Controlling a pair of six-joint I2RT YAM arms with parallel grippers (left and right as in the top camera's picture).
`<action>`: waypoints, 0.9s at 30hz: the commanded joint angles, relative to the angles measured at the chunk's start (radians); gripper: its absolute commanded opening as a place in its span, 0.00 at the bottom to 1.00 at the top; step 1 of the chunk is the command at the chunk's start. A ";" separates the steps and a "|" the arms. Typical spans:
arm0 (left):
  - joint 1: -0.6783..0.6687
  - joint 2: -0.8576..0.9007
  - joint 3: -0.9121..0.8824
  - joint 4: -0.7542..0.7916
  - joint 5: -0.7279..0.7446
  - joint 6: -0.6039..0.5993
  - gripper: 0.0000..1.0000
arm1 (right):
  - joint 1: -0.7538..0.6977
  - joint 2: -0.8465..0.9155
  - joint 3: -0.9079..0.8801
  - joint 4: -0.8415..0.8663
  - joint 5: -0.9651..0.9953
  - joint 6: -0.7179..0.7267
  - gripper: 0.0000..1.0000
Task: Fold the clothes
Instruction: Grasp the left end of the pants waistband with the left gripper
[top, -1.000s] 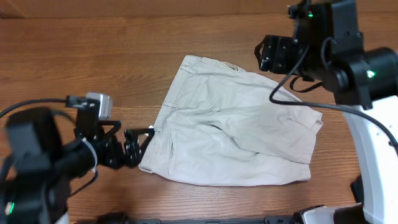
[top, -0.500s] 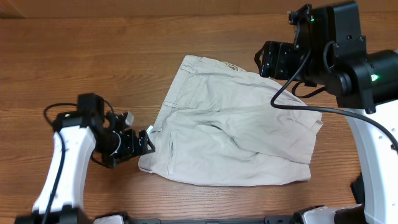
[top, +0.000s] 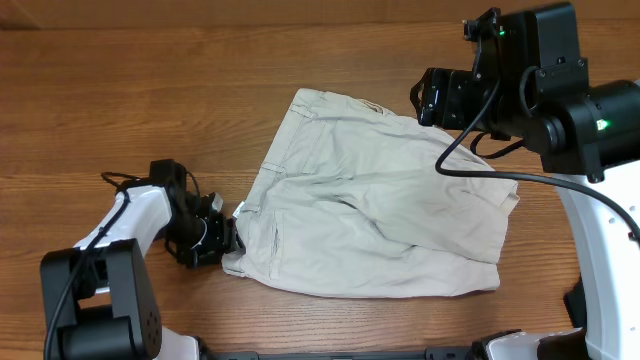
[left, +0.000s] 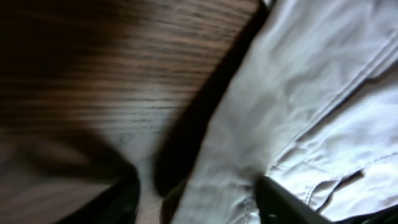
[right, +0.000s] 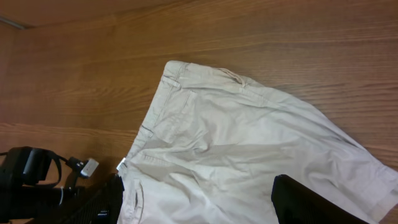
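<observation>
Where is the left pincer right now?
Overhead view: the left pincer is low on the left, at the near waistband corner of the shorts, jaws straddling the edge.

Looked down on cream shorts (right: 249, 149) spread flat on the wooden table (right: 74, 68), waistband toward upper left. Showed right gripper (right: 199, 183) with fingers wide apart over them. Caught black left arm (right: 28, 171) beside the waistband's lower end

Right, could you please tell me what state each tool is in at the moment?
Left tool: open, straddling the shorts' waistband corner.
Right tool: open, holding nothing.
</observation>
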 joint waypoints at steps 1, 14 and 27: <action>-0.041 0.016 -0.008 0.000 -0.003 0.014 0.58 | -0.003 -0.010 0.016 0.002 0.018 -0.007 0.81; -0.146 -0.010 0.135 -0.136 0.085 0.042 0.04 | -0.004 -0.010 0.016 -0.002 0.088 -0.006 0.82; 0.050 -0.257 0.571 -0.280 -0.205 -0.138 0.04 | -0.167 0.045 0.008 -0.119 0.090 -0.001 0.74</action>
